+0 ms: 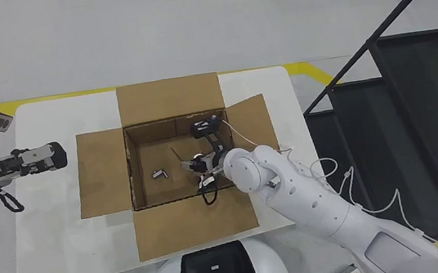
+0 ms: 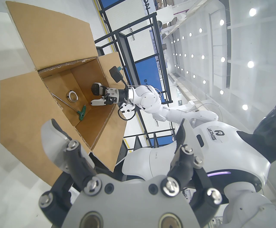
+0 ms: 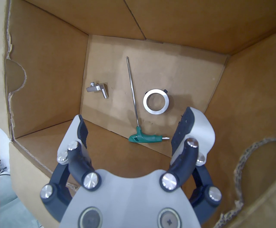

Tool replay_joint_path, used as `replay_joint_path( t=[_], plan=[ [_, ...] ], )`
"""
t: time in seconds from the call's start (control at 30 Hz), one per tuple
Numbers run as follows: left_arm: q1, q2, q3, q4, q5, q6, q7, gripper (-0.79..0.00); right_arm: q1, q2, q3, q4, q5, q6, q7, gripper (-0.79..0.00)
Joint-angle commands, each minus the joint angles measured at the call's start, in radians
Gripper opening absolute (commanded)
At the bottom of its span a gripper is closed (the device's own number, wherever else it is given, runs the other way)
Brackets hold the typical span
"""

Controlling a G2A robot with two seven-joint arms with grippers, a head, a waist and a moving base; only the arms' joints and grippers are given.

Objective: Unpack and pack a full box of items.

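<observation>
The key (image 3: 144, 138) lies on the floor of the box (image 3: 43, 64), just ahead of my right gripper (image 3: 134, 114), handle nearest and shaft pointing away. The ring (image 3: 145, 102) sits just beside the shaft, toward one finger. The bracket (image 3: 98, 88) lies apart, toward the other. The right gripper is inside the box, released and empty. I judge the handle the best grasp: descend straight, straddle it, avoid clipping the ring. My left gripper (image 2: 117, 124), also released and empty, hangs well clear of the box over the table (image 1: 50, 239).
</observation>
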Motion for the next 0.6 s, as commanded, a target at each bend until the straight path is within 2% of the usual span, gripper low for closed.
replay_joint_path(
  t=[0.0, 0.03, 0.07, 0.1, 0.3, 0.47, 0.57],
  plan=[
    [0.0, 0.0, 0.0, 0.0, 0.0, 0.0, 0.0, 0.0, 0.035, -0.006, -0.008, 0.035, -0.016, 0.002, 0.02, -0.332],
    [0.0, 0.0, 0.0, 0.0, 0.0, 0.0, 0.0, 0.0, 0.047, -0.011, -0.012, 0.048, -0.016, 0.009, 0.026, -0.369],
    [0.0, 0.0, 0.0, 0.0, 0.0, 0.0, 0.0, 0.0, 0.058, -0.015, -0.014, 0.061, -0.008, 0.012, 0.036, -0.366],
    [0.0, 0.0, 0.0, 0.0, 0.0, 0.0, 0.0, 0.0, 0.072, -0.019, -0.021, 0.081, -0.018, 0.015, 0.047, -0.419],
    [0.0, 0.0, 0.0, 0.0, 0.0, 0.0, 0.0, 0.0, 0.131, -0.051, -0.082, 0.177, -0.025, 0.0, 0.085, -0.573],
    [0.0, 0.0, 0.0, 0.0, 0.0, 0.0, 0.0, 0.0, 0.159, -0.082, -0.115, 0.254, -0.012, 0.024, 0.057, -0.56],
    [0.0, 0.0, 0.0, 0.0, 0.0, 0.0, 0.0, 0.0, 0.166, -0.097, -0.129, 0.292, -0.012, 0.054, 0.05, -0.489]
  ],
)
